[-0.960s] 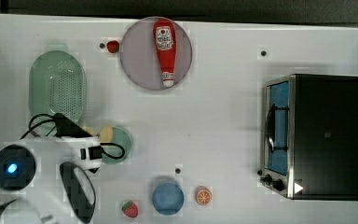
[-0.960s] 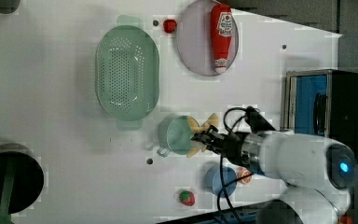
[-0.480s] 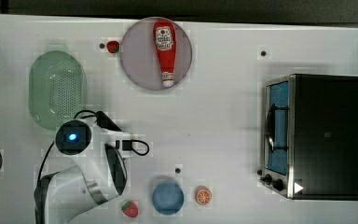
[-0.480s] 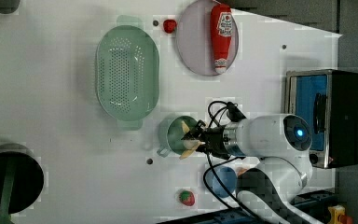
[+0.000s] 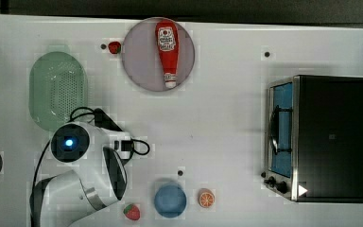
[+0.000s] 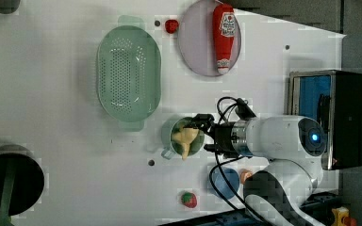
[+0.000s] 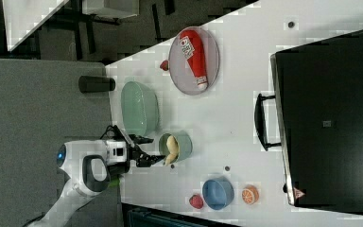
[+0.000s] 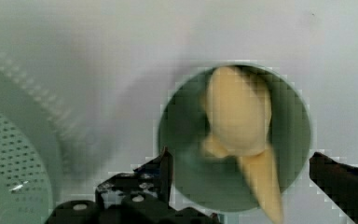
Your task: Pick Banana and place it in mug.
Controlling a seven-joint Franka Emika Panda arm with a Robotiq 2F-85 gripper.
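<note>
Resting in the mug (image 6: 186,137), the banana (image 6: 187,140) apparently overhangs the rim; the spread gripper (image 8: 240,186) should lift straight clear.

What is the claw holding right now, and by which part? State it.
Nothing. The claw is open, its fingers spread on either side of the mug and off the banana, which lies in the mug with its tip over the rim.

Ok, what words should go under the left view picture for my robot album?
The gripper has its fingers open by the green mug, with the toy banana resting inside, its tip poking over the rim.
</note>
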